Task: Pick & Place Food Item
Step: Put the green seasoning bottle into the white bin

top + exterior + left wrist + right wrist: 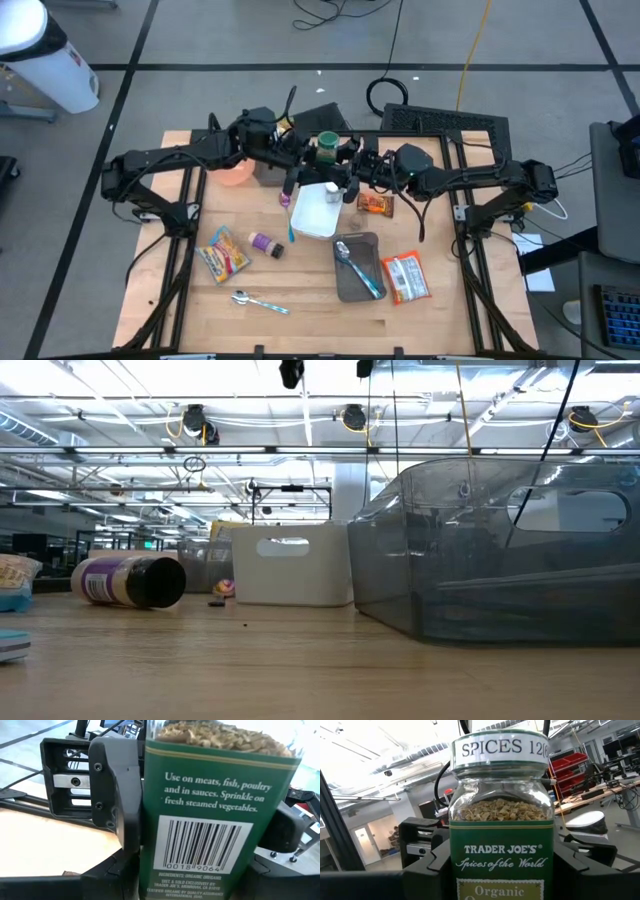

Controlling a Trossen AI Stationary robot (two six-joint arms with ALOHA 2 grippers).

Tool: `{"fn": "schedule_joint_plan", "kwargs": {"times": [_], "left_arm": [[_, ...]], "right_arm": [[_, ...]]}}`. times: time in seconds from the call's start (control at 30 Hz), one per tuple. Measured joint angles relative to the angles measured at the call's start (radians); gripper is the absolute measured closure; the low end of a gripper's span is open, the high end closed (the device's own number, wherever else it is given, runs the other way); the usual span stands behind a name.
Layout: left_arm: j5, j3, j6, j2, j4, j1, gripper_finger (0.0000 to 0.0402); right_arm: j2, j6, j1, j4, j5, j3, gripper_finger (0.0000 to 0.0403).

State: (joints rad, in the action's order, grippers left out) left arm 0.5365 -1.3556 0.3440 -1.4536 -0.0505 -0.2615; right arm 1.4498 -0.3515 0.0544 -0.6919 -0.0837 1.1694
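While both grippers' jaws clasp the spice jar [327, 146], its base is hidden.

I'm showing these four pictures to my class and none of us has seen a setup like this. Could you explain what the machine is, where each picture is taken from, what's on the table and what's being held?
Two dark robot arms work at a wooden table. One picture looks straight down, one looks level across the tabletop, and two come from cameras on the wrists. On the table lie a white bin, a grey tray with a spoon, snack packets, a second spoon and a small purple jar on its side. Above the bin, both arms meet at a green spice jar. The right gripper holds it, while the left gripper is around it on the other side; a hand-over, probably.
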Motion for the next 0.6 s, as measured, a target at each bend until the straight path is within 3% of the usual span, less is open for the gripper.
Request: {"fn": "schedule_joint_plan", "kwargs": {"times": [0.13, 0.37, 0.6], "left_arm": [[0.001, -0.005, -0.009, 0.000, -0.008, 0.000, 0.0195], [0.009, -0.009, -0.021, 0.000, -0.035, 0.000, 0.0195], [0.013, -0.009, -0.047, 0.001, -0.064, -0.003, 0.0195]], "right_arm": [[0.000, 0.007, 0.000, 0.002, 0.000, 0.000, 0.0207], [0.000, 0.053, -0.001, 0.012, -0.039, 0.001, 0.0142], [0.000, 0.081, 0.005, 0.010, -0.042, 0.001, 0.0141]]}}
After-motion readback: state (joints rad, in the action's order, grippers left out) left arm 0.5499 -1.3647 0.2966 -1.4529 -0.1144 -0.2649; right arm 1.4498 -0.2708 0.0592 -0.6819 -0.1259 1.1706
